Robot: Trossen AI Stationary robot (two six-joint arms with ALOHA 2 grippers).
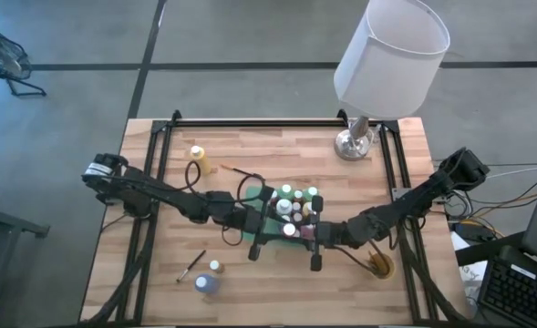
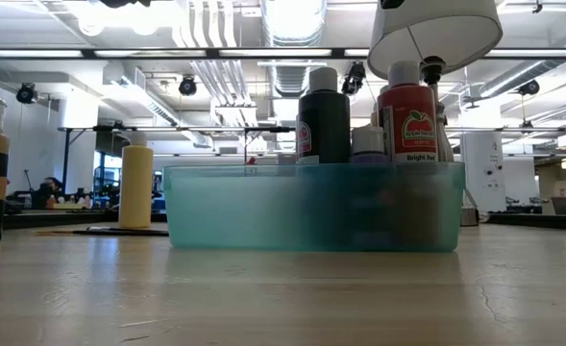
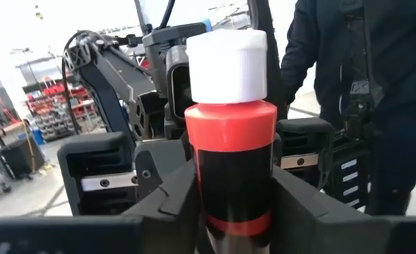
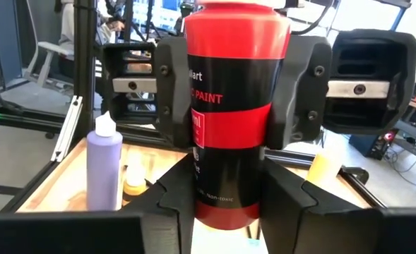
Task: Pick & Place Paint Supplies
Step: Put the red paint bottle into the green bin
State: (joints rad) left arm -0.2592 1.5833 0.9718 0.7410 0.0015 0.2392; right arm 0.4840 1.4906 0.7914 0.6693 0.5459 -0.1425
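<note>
A red paint bottle (image 3: 230,141) with a white cap and a black label hangs upright above the teal tub (image 2: 311,207). My left gripper (image 1: 273,226) and my right gripper (image 1: 315,235) face each other over the tub, both shut on this bottle. Several more bottles (image 1: 295,200) stand in the tub on their bases. A yellow bottle (image 1: 198,157) stands on the table at the far left. A purple bottle (image 4: 103,166) stands near the front, and a dark-handled brush (image 1: 191,266) lies beside it. My left gripper pinches the red bottle's body around its middle (image 4: 193,106) between its two fingers (image 4: 171,92), coming level from the table's left. The bottle stands upright, cap up, clear of the tub. My right gripper pinches the bottle's lower body (image 4: 225,190) between its two fingers (image 4: 285,204), level from the table's right, below the left fingers.
A white-shaded lamp (image 1: 387,64) stands at the far right corner. A tan cup (image 1: 380,265) sits at the near right. A second brush (image 1: 236,171) lies by the yellow bottle. A person (image 3: 363,85) stands beyond the table.
</note>
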